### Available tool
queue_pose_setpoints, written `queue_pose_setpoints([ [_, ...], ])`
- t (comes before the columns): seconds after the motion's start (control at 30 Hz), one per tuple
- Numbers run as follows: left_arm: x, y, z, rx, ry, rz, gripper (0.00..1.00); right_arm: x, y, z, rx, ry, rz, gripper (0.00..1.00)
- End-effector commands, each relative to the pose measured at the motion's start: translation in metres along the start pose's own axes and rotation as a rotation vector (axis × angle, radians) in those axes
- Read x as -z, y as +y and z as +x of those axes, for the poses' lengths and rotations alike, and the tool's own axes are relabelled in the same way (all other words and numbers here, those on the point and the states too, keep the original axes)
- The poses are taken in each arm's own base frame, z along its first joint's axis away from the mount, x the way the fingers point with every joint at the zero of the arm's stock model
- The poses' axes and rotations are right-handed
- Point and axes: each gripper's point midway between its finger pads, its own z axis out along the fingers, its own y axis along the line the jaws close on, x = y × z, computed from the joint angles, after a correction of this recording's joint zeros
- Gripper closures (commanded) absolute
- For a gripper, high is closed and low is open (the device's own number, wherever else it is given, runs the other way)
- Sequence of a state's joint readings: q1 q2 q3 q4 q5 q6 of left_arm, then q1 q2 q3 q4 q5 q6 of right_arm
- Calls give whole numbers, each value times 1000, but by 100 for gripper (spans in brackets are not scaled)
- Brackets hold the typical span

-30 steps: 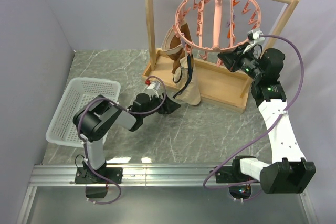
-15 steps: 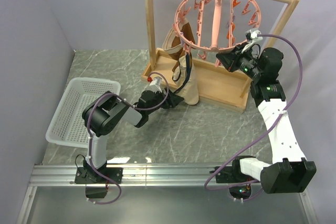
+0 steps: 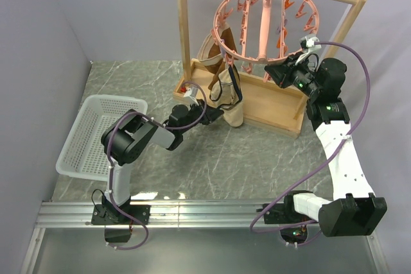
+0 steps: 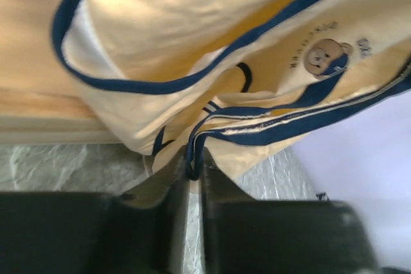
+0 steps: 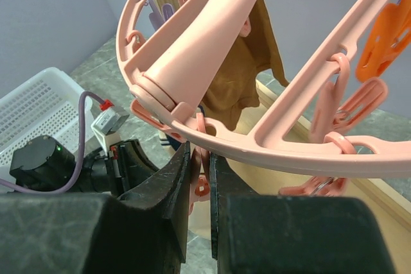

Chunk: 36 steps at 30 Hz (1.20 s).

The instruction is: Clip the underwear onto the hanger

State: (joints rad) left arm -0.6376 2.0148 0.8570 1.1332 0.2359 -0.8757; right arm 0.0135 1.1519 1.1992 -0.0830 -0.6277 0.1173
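Observation:
The underwear (image 3: 232, 97) is beige with dark trim and hangs below the left side of the pink ring hanger (image 3: 263, 24), its lower end past the front edge of the wooden base. In the left wrist view the underwear (image 4: 192, 49) fills the frame, with a small bear print on it. My left gripper (image 3: 215, 112) (image 4: 194, 160) is shut on a fold of the dark trim at its lower edge. My right gripper (image 3: 273, 68) (image 5: 204, 155) is shut on a pink clip peg (image 5: 207, 184) hanging under the hanger's ring (image 5: 276, 139).
A wooden rack (image 3: 185, 24) carries the hanger from its top bar, and its base tray (image 3: 273, 104) lies under the ring. A darker brown garment (image 5: 237, 75) hangs from the ring beside the underwear. A white basket (image 3: 96, 133) stands at the left.
My left gripper has moved right and forward to the underwear's lower edge and closed on the trim. The right gripper holds the same peg, unmoved.

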Motion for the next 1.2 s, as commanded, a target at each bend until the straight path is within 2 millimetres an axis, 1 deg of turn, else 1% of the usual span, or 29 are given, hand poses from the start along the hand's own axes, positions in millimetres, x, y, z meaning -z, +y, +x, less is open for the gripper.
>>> queue_pose_setpoints([
  [0.0, 3, -32, -22, -77, -36, 145, 90, 1, 11, -24, 45, -51, -28, 100],
  [0.03, 8, -47, -29, -112, -41, 197, 92, 1, 11, -25, 45, -53, -28, 100],
  [0.1, 16, -58, -32, -156, -36, 239, 95, 1, 10, -24, 45, -54, -27, 100],
  [0.13, 22, -74, -37, -217, -40, 291, 96, 0, 11, -24, 44, -53, -30, 100],
  [0.17, 26, -80, -40, -245, -43, 305, 97, 1, 10, -24, 44, -54, -28, 100],
  [0.2, 30, -84, -36, -272, -32, 316, 98, 1, 11, -25, 44, -55, -30, 100],
  [0.23, 34, -96, -43, -357, -47, 340, 99, 1, 11, -24, 41, -55, -32, 100],
  [0.3, 42, -104, -32, -432, -11, 368, 99, 1, 11, -25, 41, -58, -31, 100],
  [0.33, 47, -113, -35, -510, -25, 393, 99, 1, 12, -25, 37, -59, -33, 100],
  [0.4, 52, -120, -23, -574, 12, 424, 100, 1, 13, -25, 34, -59, -36, 100],
  [0.43, 54, -126, -25, -647, -3, 439, 100, 1, 13, -25, 34, -62, -38, 100],
  [0.47, 54, -129, -24, -677, -1, 445, 100, 1, 14, -25, 35, -62, -41, 100],
  [0.5, 53, -133, -21, -702, 8, 444, 100, 1, 14, -25, 33, -62, -41, 100],
  [0.53, 51, -137, -25, -771, -10, 446, 100, 1, 15, -25, 32, -62, -43, 100],
  [0.6, 44, -145, -26, -817, -12, 437, 100, 2, 18, -25, 34, -66, -51, 100],
  [0.63, 39, -145, -27, -847, -12, 430, 100, 2, 17, -25, 34, -66, -50, 100],
  [0.67, 35, -147, -28, -849, -9, 428, 100, 3, 19, -25, 34, -68, -53, 100],
  [0.7, 30, -153, -35, -855, -26, 426, 100, 3, 19, -25, 35, -68, -56, 100],
  [0.73, 26, -152, -35, -860, -23, 419, 100, 3, 21, -25, 39, -70, -63, 100],
  [0.8, 22, -160, -39, -887, -51, 424, 100, 4, 23, -26, 42, -71, -64, 100],
  [0.87, 17, -161, -40, -904, -60, 414, 100, 4, 24, -24, 43, -69, -67, 100],
  [1.0, 6, -173, -50, -896, -93, 390, 100, 5, 24, -19, 44, -60, -64, 100],
  [1.07, -1, -171, -49, -886, -74, 367, 100, 4, 25, -18, 43, -61, -64, 100],
  [1.1, -5, -181, -54, -886, -93, 374, 100, 4, 24, -17, 40, -59, -64, 100],
  [1.13, -9, -180, -52, -874, -90, 371, 100, 3, 25, -17, 35, -61, -69, 100],
  [1.17, -13, -188, -58, -870, -105, 376, 100, 3, 26, -17, 33, -62, -72, 100],
])
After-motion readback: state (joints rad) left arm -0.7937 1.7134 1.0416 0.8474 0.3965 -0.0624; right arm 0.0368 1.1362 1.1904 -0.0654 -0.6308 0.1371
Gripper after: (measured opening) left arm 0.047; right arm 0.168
